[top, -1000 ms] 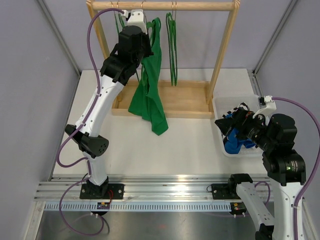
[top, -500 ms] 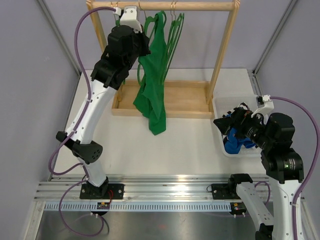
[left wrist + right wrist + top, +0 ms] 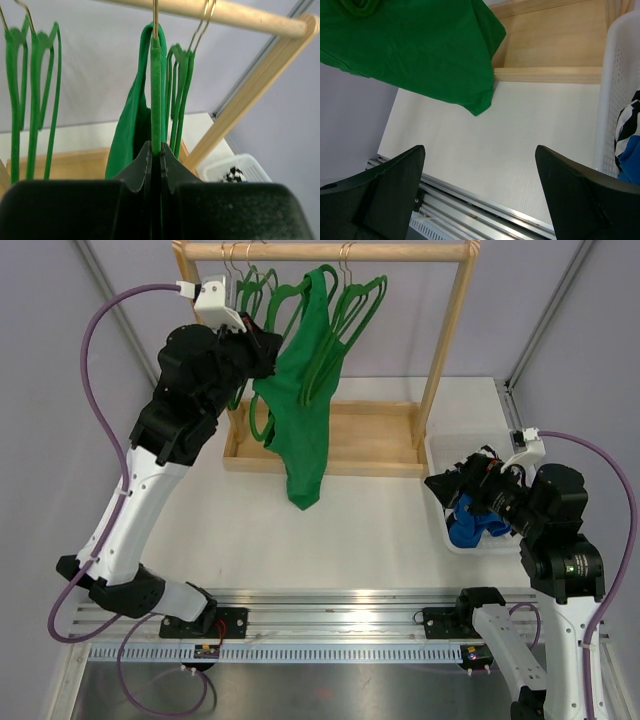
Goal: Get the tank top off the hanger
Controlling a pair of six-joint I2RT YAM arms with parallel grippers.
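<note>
So the left gripper (image 3: pixel 156 151) was clamped shut on the side of the green hanger (image 3: pixel 156 90), which ran straight up from between its fingertips to the wooden rail (image 3: pixel 240 15). The tank top (image 3: pixel 131 130) hung on that hanger, draped just left of the fingers. The right gripper (image 3: pixel 477 155) had its fingers spread wide around nothing. The shirt's hem was above its left finger, and the white bin (image 3: pixel 615 90) sat just past the right one.

Pale grey walls (image 3: pixel 40 390) enclose a white table (image 3: pixel 350 540).
</note>
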